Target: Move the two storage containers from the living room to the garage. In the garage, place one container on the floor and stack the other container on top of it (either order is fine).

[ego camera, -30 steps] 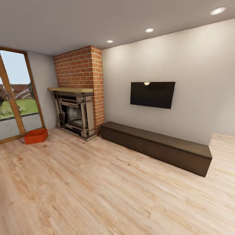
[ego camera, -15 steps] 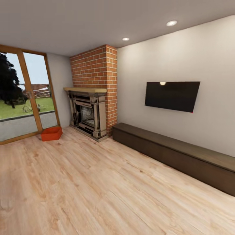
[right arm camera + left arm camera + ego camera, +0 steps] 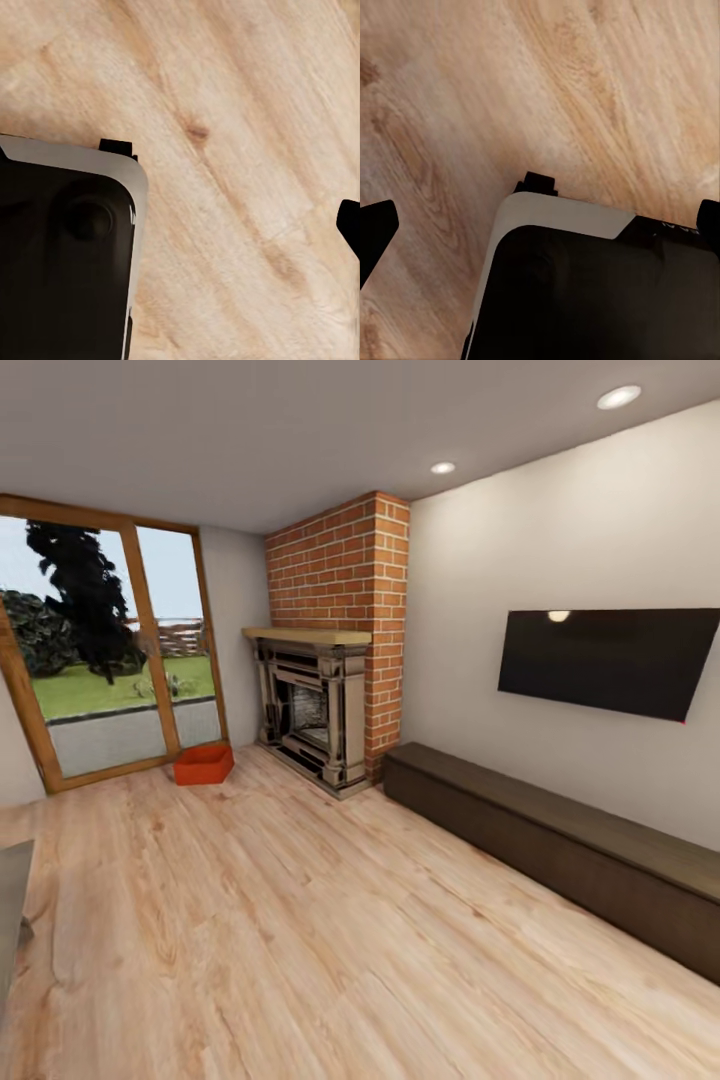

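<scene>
Approach was judged the step in hand: one storage container [image 3: 204, 765] was seen on the living-room plank floor [image 3: 300, 940], between glass door [image 3: 110, 650] and fireplace [image 3: 315, 710]. Both grippers were open and empty. Driving closer was called for.

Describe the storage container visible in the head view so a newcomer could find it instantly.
Start at the red-brick fireplace on the far wall, then look toward the tall wood-framed glass door beside it. On the pale wood plank floor between them sits a red-orange rectangular open-top bin, the only bright, small item there.
</scene>
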Robot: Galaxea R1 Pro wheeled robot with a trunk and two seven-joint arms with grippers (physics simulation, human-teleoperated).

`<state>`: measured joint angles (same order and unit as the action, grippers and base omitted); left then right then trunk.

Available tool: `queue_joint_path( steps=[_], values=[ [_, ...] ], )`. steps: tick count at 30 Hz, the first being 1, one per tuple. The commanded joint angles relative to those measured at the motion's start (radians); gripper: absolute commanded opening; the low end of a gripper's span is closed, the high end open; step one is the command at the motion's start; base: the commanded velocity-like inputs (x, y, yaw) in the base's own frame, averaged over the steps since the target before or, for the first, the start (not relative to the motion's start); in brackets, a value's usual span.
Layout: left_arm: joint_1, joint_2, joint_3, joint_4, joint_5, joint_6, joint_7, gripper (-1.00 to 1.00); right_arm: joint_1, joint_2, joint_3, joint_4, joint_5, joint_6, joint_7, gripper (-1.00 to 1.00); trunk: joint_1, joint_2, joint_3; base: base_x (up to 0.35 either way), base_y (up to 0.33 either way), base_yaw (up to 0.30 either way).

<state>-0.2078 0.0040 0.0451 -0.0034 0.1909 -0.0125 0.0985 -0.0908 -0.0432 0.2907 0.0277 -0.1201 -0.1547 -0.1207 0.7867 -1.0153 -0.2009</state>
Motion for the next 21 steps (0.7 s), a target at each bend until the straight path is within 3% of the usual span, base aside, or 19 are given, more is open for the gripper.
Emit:
queue_joint_path(
  steps=[1,21],
  values=[
    [-0.001,0.0,0.004,0.0,0.004,-0.001,0.001,1.0,-0.001,0.0,0.009,0.003,-0.01,-0.006,0.0,1.0,0.001,-0.001,-0.001,0.322,0.0,0.27],
    [-0.001,0.0,0.004,0.0,0.004,-0.001,0.001,1.0,-0.001,0.0,0.008,0.003,-0.01,-0.006,0.0,1.0,0.001,-0.001,-0.001,0.322,0.0,0.27]
  ],
)
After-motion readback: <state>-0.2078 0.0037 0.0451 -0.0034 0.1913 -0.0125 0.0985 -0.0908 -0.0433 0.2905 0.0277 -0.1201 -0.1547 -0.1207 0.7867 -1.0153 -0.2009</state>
